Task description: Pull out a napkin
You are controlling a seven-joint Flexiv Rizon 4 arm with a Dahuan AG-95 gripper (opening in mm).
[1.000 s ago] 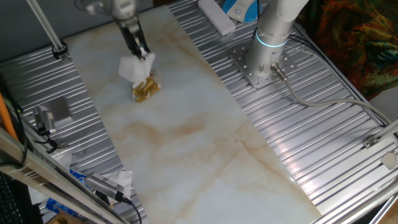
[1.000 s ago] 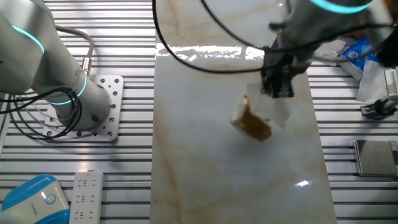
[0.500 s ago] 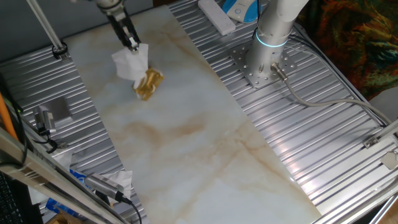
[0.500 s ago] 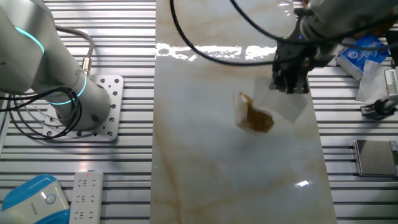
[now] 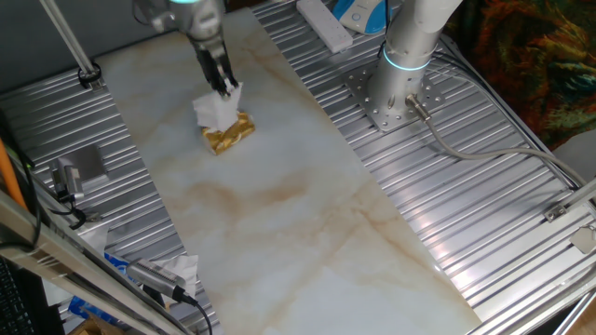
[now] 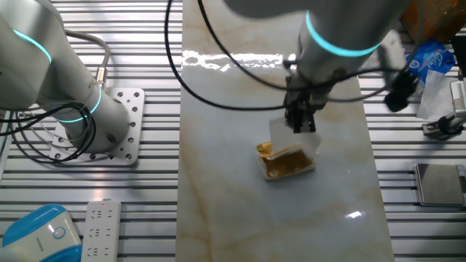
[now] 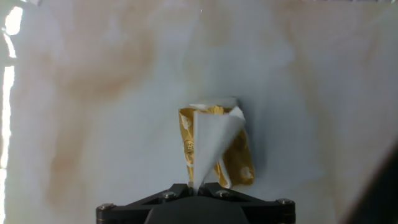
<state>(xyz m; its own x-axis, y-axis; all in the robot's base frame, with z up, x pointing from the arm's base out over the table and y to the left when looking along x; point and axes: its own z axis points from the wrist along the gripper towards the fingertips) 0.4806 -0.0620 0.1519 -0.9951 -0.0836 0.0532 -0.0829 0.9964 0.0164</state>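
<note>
one claw (image 7: pixel 198 185) is clamped on the napkin (image 7: pixel 208 146), holding it up so it slides from the gold packet (image 7: pixel 239 163) lying below.

The bench (image 5: pixel 307 214) has a pale marble top with brown veins, and ribbed metal plates lie on both sides of it. A wrinkled gold packet (image 5: pixel 229 134) lies on the marble. On the metal part stand the arm base (image 5: pixel 396 93), a white power strip (image 5: pixel 323 25) and a white paper wad (image 5: pixel 177 271).
</note>
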